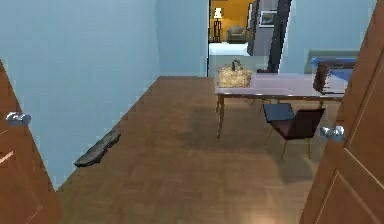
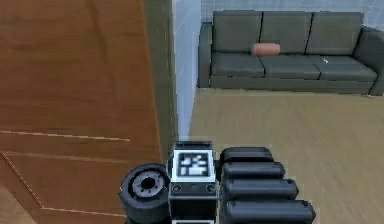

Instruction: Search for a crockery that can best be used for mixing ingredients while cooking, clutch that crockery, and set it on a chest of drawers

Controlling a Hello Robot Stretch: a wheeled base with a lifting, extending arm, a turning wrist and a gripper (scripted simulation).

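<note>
The robot stands in a doorway, a brown door on one side and its twin on the other, looking into a blue-walled room. Ahead is a table with a basket and a dark boxy thing on it, and a dark chair tucked half under, where someone would sit to work. Where the mixing bowl is I cannot tell; nothing on that table has a bowl's shape.

Out to the side, past the door leaf, a grey sofa sits against the wall with a pinkish cushion on its seat. The arm is tucked short against the body (sensible, I'd guess, for squeezing through a door frame), and the gripper is just a dark round lump beside its white marker. I can't make out its fingers, so whether they are spread or pressed together, or hold anything, I cannot tell.

My guess: this is the searching step, with the chest of drawers a matter for later.
</note>
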